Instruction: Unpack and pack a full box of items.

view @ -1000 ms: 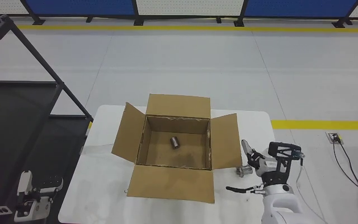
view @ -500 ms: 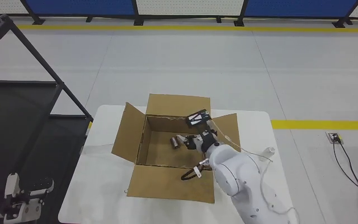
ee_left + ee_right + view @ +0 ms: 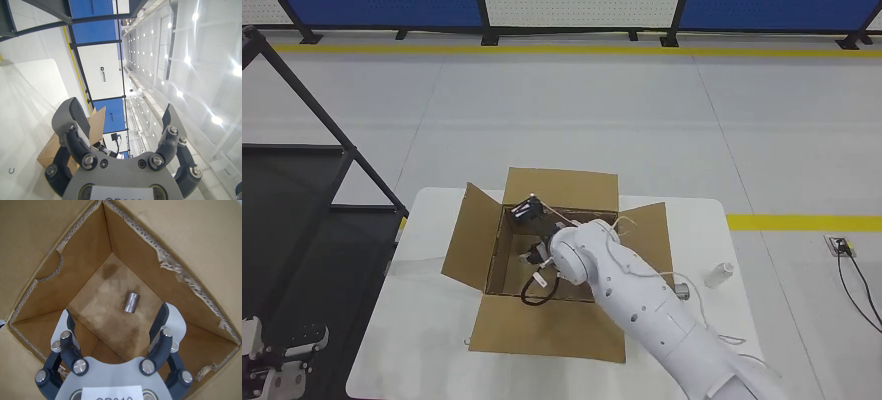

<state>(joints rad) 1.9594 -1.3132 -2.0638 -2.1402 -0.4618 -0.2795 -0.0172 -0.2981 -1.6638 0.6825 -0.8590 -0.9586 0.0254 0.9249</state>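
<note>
1. Pale floor with yellow lines; a black rack point(image 3: 302, 200) stands beside the white counter point(image 3: 432, 300).
2. Open cardboard box point(image 3: 552, 330) mid-counter, all four flaps folded out, torn inner edges.
3. The right arm crosses over the box's right flap and covers much of its inside in the top view.
4. Small clear bottle point(image 3: 721, 272) on the counter right of the box, and a small metal part point(image 3: 682, 290) near it.
5. Metal cylinder point(image 3: 130, 302) lies on its side on the box floor, away from the walls, long axis crosswise to the line between the fingers.
6. Right end effector point(image 3: 116, 309) is inside the box mouth, spread wide and empty, above the cylinder and not touching it.
7. Left end effector point(image 3: 122, 103) is off beside the counter, wide, empty, pointing toward the ceiling.
</note>
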